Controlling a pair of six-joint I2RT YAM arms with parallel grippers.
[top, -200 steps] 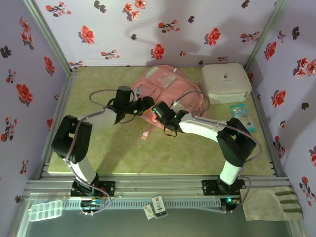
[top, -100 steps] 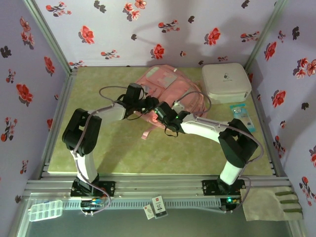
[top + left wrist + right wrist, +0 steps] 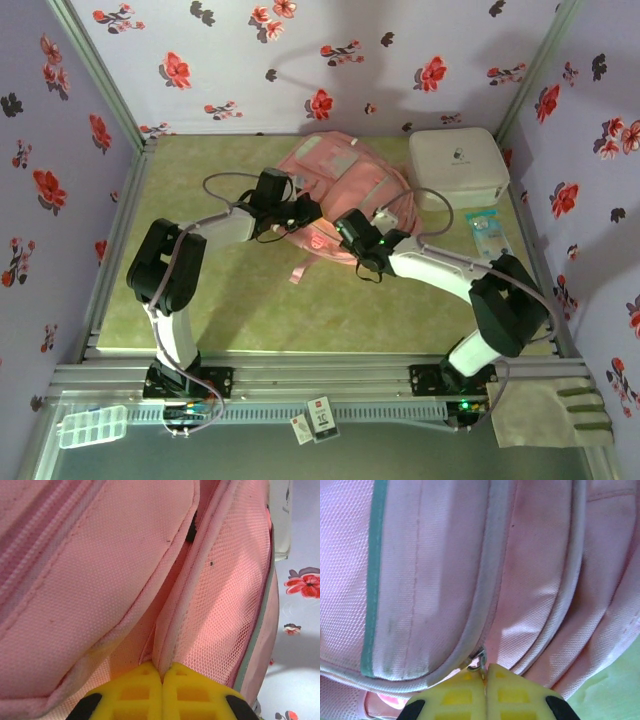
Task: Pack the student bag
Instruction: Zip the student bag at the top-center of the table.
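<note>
Green counter [image 3: 250,300], floral-papered walls [image 3: 200,60], pink student bag [image 3: 345,170], left claw [image 3: 161,672] pinching its mesh seam [image 3: 167,625], right claw [image 3: 485,672] clamped on zip pull [image 3: 479,662], bag interior hidden.

student bag [image 3: 445,555] partly covered by the grippers

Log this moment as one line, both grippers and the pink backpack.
left gripper: shut, pinching student bag seam | right gripper: shut on zip pull | student bag: lying on table, white case beside it
</note>
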